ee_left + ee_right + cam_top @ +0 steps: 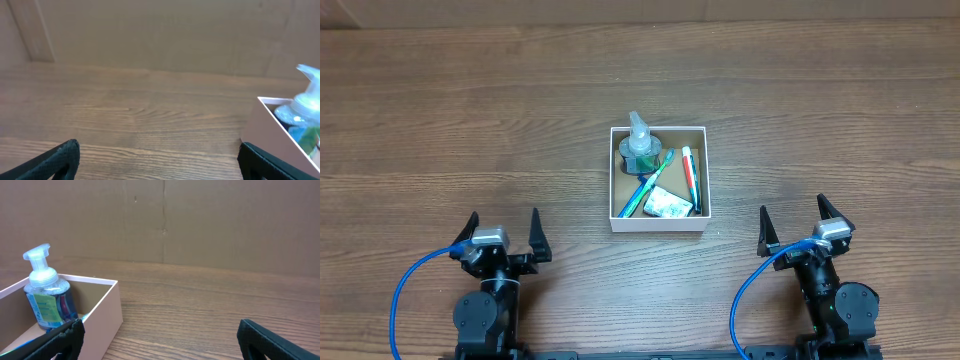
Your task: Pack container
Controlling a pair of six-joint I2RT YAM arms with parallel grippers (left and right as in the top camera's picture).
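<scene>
The container (657,226), a small square box with white walls and brown inside, sits at the table's middle. In it stand a clear pump bottle (640,146), a blue-green toothbrush (648,184), a red-and-white tube (689,174) and a small white packet (666,205). The box also shows at the right of the left wrist view (280,131) and at the left of the right wrist view (107,311), with the bottle (46,294) upright. My left gripper (504,228) is open and empty near the front left. My right gripper (792,222) is open and empty near the front right.
Wooden table (470,120) all around the box. A brown cardboard wall (200,220) stands along the far edge. Blue cables loop beside both arm bases (410,285).
</scene>
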